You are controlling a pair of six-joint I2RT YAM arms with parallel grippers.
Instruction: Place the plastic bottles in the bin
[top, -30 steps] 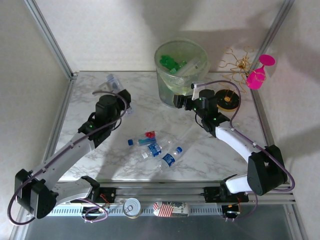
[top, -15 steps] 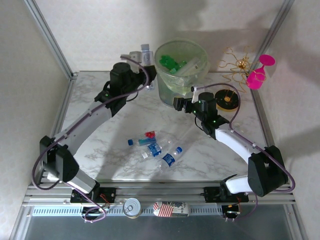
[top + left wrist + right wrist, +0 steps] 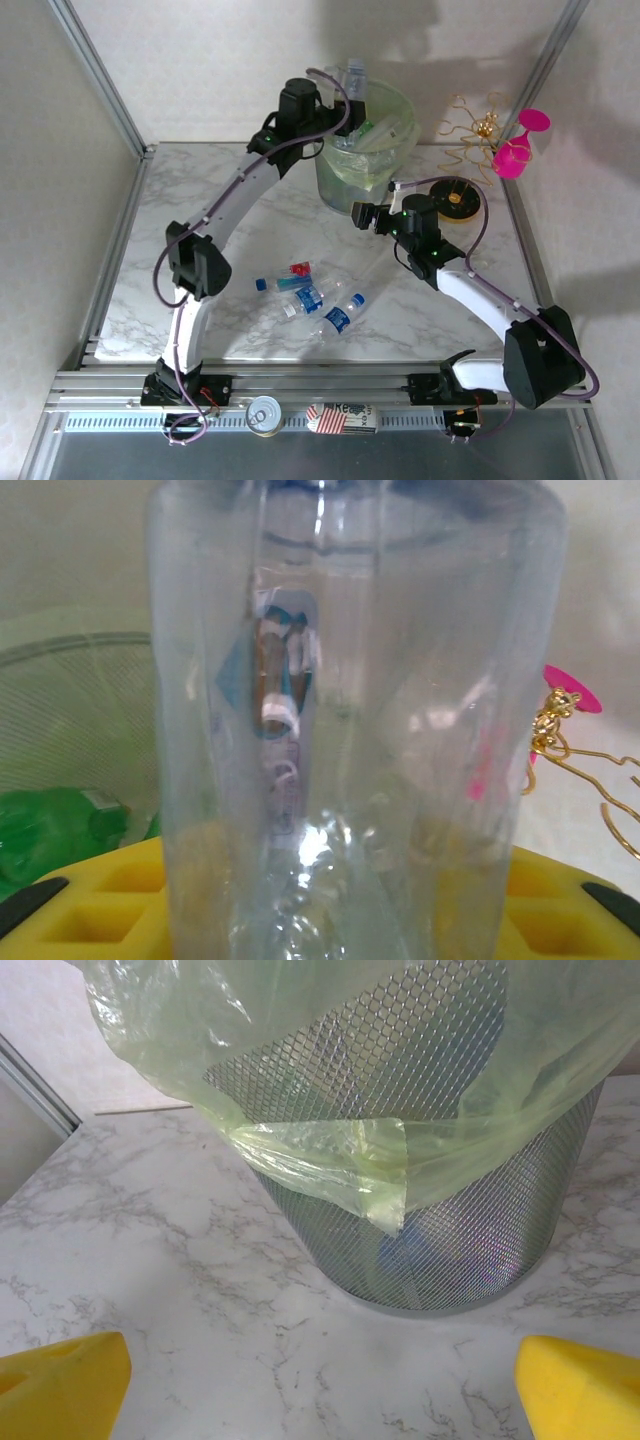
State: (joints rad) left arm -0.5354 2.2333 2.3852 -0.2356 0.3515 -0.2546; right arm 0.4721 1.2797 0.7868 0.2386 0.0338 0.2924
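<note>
My left gripper (image 3: 346,96) is shut on a clear bottle (image 3: 353,78) with a blue label, held upright over the near-left rim of the bin (image 3: 366,160). In the left wrist view this bottle (image 3: 350,730) stands between the yellow fingers (image 3: 100,900). The bin (image 3: 440,1220) is a metal mesh basket with a pale green liner, and green bottles (image 3: 340,126) lie inside. My right gripper (image 3: 320,1390) is open over bare marble just in front of the bin. Several bottles (image 3: 310,298) lie together mid-table, one red-labelled (image 3: 300,268).
A pink goblet (image 3: 518,148) and a gold wire stand (image 3: 470,125) sit at the back right, with a black and gold disc (image 3: 458,198) near the right arm. A silver tin can (image 3: 265,415) and a flag-printed box (image 3: 340,417) lie on the front rail.
My left arm has swung from the table's left side up and right to the bin, carrying the clear bottle. The right gripper has barely shifted.
</note>
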